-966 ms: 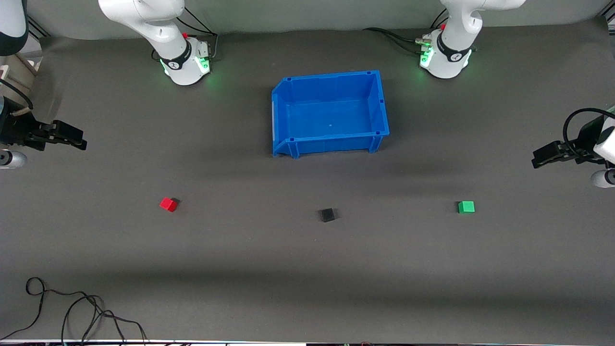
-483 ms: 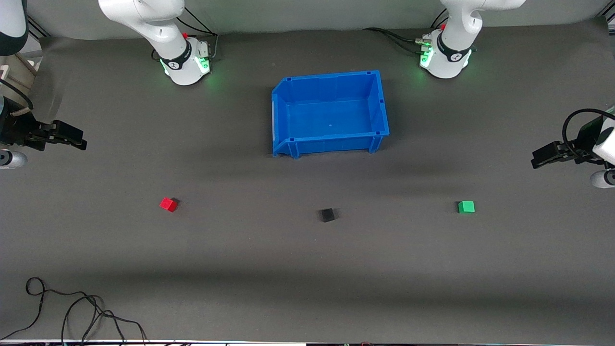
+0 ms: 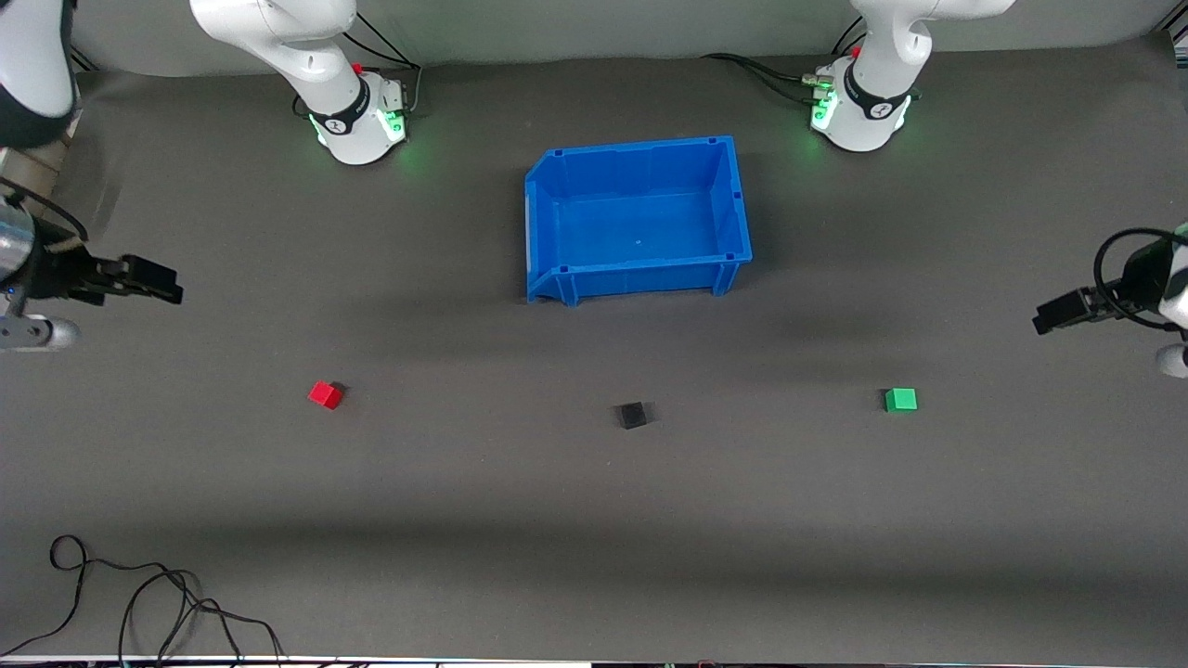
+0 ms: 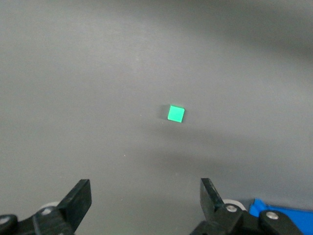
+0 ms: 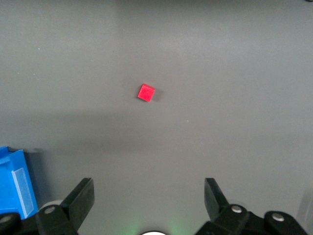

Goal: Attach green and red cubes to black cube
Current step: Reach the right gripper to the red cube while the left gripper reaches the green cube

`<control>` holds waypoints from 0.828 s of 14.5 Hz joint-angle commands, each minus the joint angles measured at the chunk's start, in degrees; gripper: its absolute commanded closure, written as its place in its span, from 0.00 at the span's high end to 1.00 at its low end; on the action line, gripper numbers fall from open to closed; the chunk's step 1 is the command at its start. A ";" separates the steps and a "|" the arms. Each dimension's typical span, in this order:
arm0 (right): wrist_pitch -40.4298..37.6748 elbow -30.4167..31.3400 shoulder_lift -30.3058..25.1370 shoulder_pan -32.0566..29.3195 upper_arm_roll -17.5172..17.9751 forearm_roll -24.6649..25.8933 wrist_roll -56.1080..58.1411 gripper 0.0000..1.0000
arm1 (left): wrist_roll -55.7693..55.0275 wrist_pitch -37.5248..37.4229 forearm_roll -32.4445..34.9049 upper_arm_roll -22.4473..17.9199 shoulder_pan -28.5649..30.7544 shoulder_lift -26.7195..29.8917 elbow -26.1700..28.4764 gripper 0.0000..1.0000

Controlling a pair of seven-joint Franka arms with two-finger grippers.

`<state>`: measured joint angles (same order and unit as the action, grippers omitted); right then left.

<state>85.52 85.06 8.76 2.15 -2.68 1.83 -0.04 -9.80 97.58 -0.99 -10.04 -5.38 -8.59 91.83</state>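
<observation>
Three small cubes lie apart in a row on the grey mat. The red cube [image 3: 325, 394] [image 5: 146, 92] is toward the right arm's end. In the middle sits the black cube [image 3: 632, 415]. The green cube [image 3: 900, 400] [image 4: 176, 113] is toward the left arm's end. My right gripper [image 3: 167, 283] [image 5: 149, 196] hangs open and empty above the mat at the right arm's end, well short of the red cube. Open and empty too, my left gripper [image 3: 1044, 320] [image 4: 145, 196] hovers over the mat at the left arm's end, apart from the green cube.
A blue bin [image 3: 733, 199] stands empty at mid-table, farther from the front camera than the cubes; its corner shows in both wrist views [image 4: 283, 215] [image 5: 14, 183]. Loose black cables [image 3: 139, 603] lie at the mat's near edge toward the right arm's end.
Both grippers have shifted slightly: the right one moved a little toward the red cube, the left one dropped a little toward the green cube. The cubes have not moved.
</observation>
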 commanded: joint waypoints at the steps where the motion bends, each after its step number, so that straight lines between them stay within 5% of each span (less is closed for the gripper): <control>1: 2.88 -0.35 3.19 -0.12 0.13 0.37 0.48 1.00 | -3.72 4.36 0.02 0.02 1.06 -1.96 1.59 0.98; 6: 14.30 9.31 4.60 -0.39 -0.04 -2.62 -4.00 0.99 | -14.41 13.13 -0.15 0.02 1.69 -2.58 11.50 0.94; 9: 25.09 17.74 4.78 -1.00 -0.13 -2.88 -4.26 0.99 | -33.81 23.77 -0.68 0.11 1.69 -3.36 18.54 1.00; 12: 32.68 21.98 7.75 -1.18 -1.88 -7.87 -4.27 0.99 | -52.90 25.91 -0.95 0.29 0.64 -8.01 18.83 1.00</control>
<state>114.15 104.31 15.46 1.52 -3.57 -2.47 -3.65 -51.65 121.94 -1.44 -9.87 -3.70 -14.64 110.08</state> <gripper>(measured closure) 0.009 0.000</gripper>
